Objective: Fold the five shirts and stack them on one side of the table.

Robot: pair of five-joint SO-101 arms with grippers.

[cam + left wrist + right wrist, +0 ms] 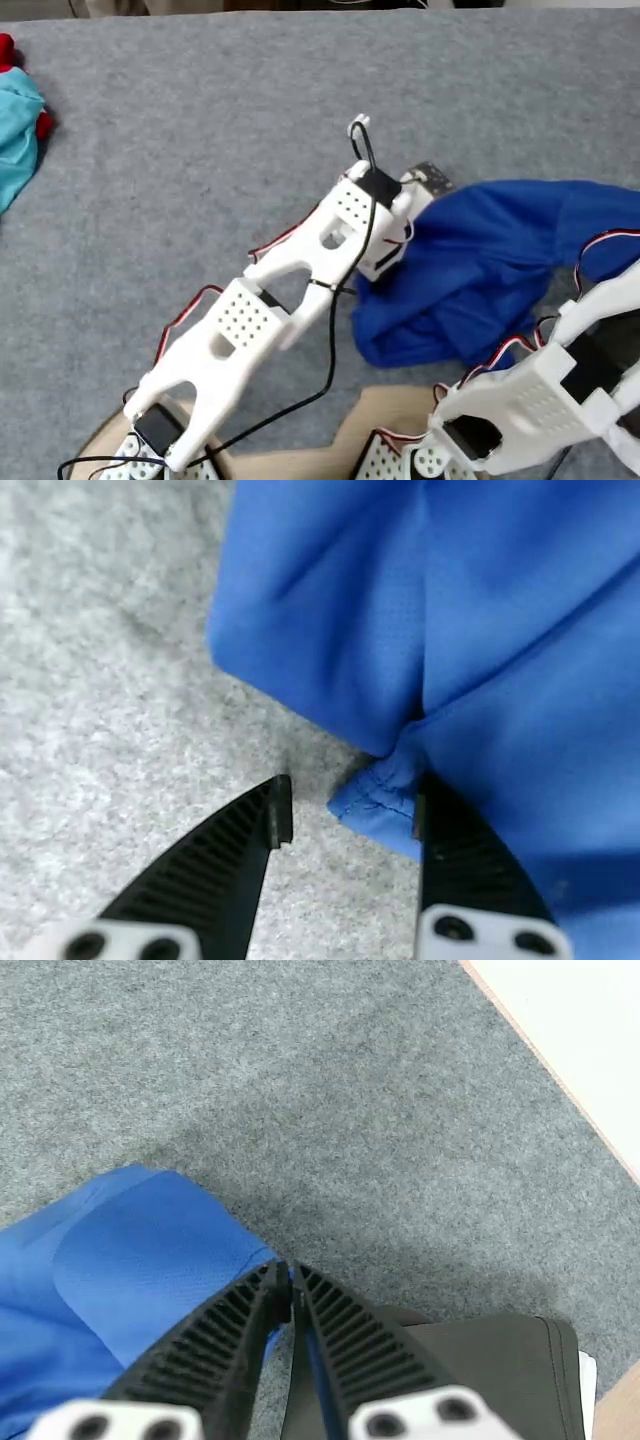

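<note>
The left gripper is spread, one finger on the grey felt table cover and the other over the cloth, so the hemmed corner of the crumpled blue mesh shirt sits between them, not yet pinched. The right gripper is pressed together at the shirt's opposite edge. A sliver of blue shows between its fingers, so it seems to hold fabric.

This looks like taking hold of the blue shirt to spread it for folding. Next, the left fingers need to close squarely on that hem.

Beside the right gripper lies a dark folded cloth. Well apart, at the table's far left edge, lies a teal garment with something red.
</note>
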